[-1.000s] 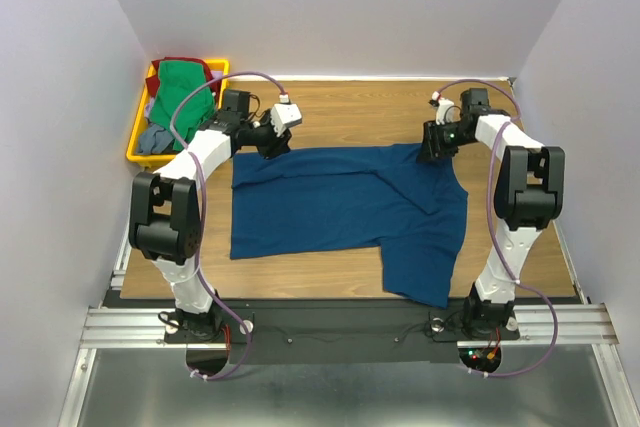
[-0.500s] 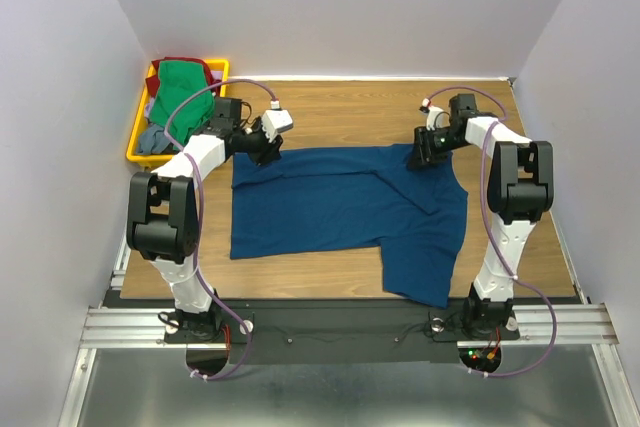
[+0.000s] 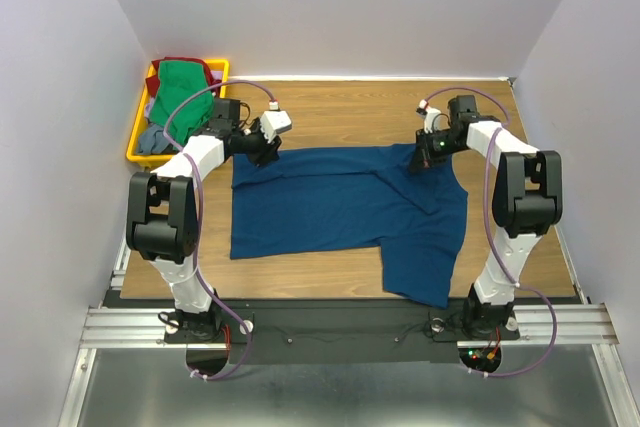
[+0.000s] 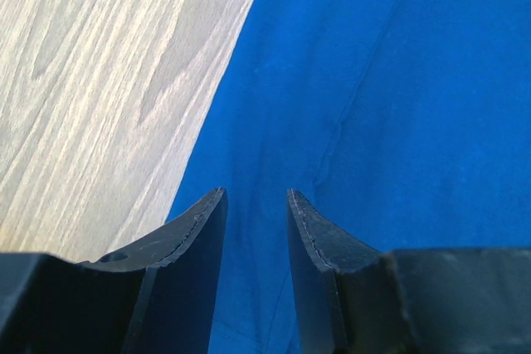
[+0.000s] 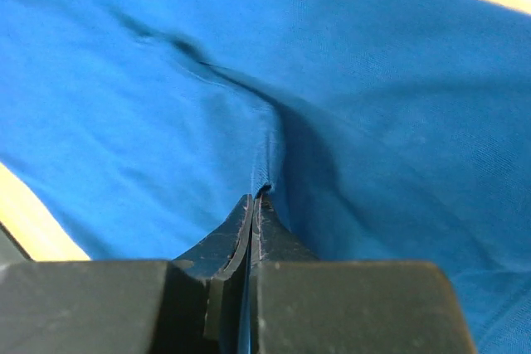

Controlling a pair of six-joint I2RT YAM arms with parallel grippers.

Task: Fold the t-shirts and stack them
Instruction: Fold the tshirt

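A large dark blue t-shirt (image 3: 340, 207) lies spread on the wooden table, with its right part hanging toward the near edge. My left gripper (image 3: 266, 151) is at the shirt's far left corner. In the left wrist view it (image 4: 255, 196) is open, with blue cloth (image 4: 373, 80) below and between the jaws. My right gripper (image 3: 426, 157) is at the shirt's far right edge. In the right wrist view it (image 5: 257, 198) is shut on a raised fold of the blue cloth (image 5: 274, 143). Green (image 3: 180, 85), dark red (image 3: 186, 61) and grey-blue (image 3: 155, 137) shirts lie in the tray.
A yellow plastic tray (image 3: 133, 150) stands at the far left corner of the table. Bare wood (image 3: 350, 112) lies beyond the shirt. White walls enclose the table on the left, the back and the right.
My left gripper has shifted a little left along the shirt's far edge. My right gripper has moved slightly left and nearer onto the shirt's far right edge. The shirt lies as before.
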